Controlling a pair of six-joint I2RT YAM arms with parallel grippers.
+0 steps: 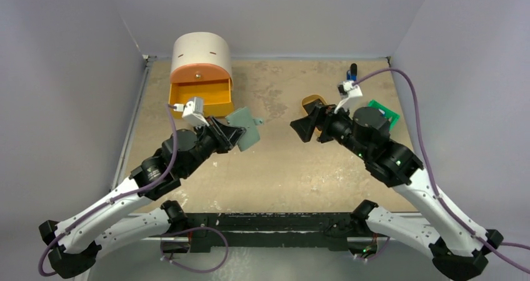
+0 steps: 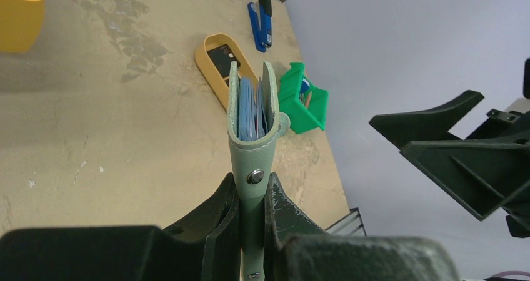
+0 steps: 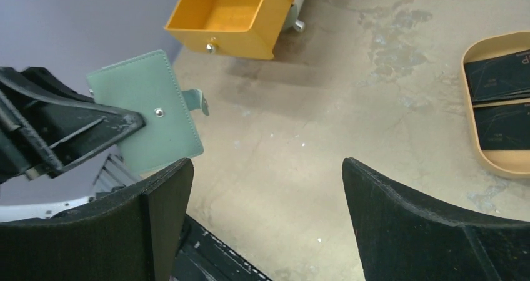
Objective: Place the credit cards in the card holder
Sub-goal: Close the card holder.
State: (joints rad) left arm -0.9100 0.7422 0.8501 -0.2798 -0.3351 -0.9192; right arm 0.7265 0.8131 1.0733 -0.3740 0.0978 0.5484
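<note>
My left gripper (image 1: 235, 135) is shut on the grey-green card holder (image 1: 245, 127) and holds it above the table, left of centre. In the left wrist view the card holder (image 2: 252, 122) stands edge-on between the jaws, slightly open, with pale blue pockets showing; my left gripper (image 2: 253, 231) clamps the end opposite its strap. Two black credit cards (image 3: 500, 75) (image 3: 504, 125) lie in the tan oval tray (image 3: 500, 167). My right gripper (image 3: 265, 218) is open and empty above the table, facing the card holder (image 3: 147, 109). In the top view my right gripper (image 1: 310, 123) partly hides the tray (image 1: 310, 100).
An orange drawer (image 1: 200, 97) stands open under a white rounded box at the back left. A green bin (image 1: 382, 112) and a blue-and-black stick-shaped object (image 1: 353, 72) lie at the back right. Grey walls close three sides.
</note>
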